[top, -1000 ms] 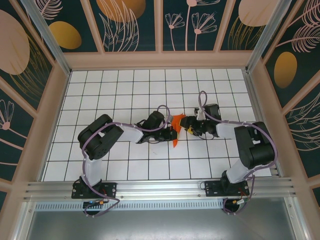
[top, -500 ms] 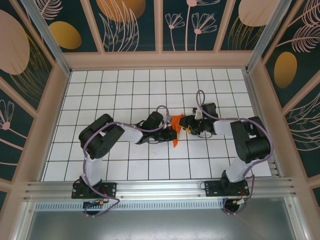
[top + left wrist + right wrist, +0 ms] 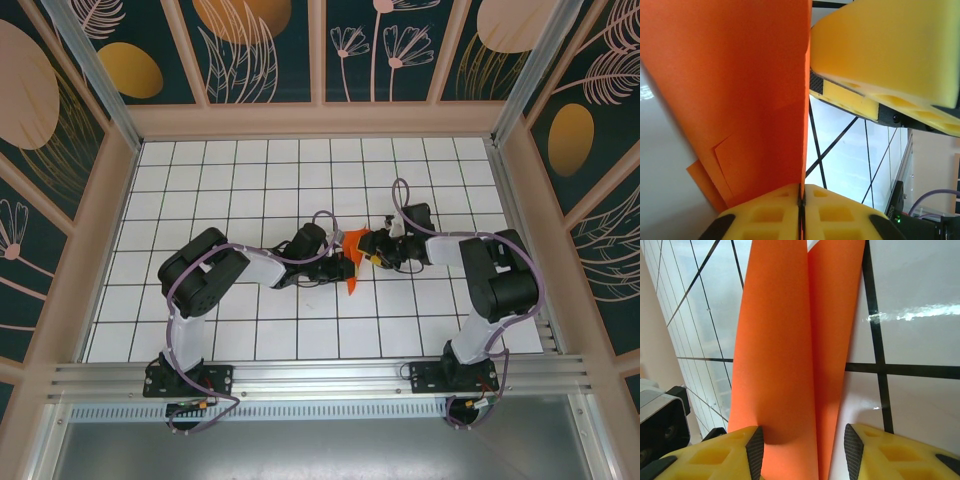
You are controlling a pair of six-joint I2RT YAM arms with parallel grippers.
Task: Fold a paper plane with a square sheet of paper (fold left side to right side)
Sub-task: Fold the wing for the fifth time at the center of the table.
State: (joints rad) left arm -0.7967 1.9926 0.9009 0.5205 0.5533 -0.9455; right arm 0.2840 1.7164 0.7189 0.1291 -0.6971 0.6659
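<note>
Bright, even light from above; shadows faint in the top view. Glare streak on the white table (image 3: pixel 910 315), right wrist view; far grid lines soft.

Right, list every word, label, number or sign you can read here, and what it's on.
No text can be read in these pictures.
Orange paper: blank, no print.
Wall panels: flower and leaf pattern, no lettering.
Table: black grid lines, no numbers.

Right pincer (image 3: pixel 371 247) narrower, closer in around orange paper (image 3: pixel 353 239) than before.
</note>
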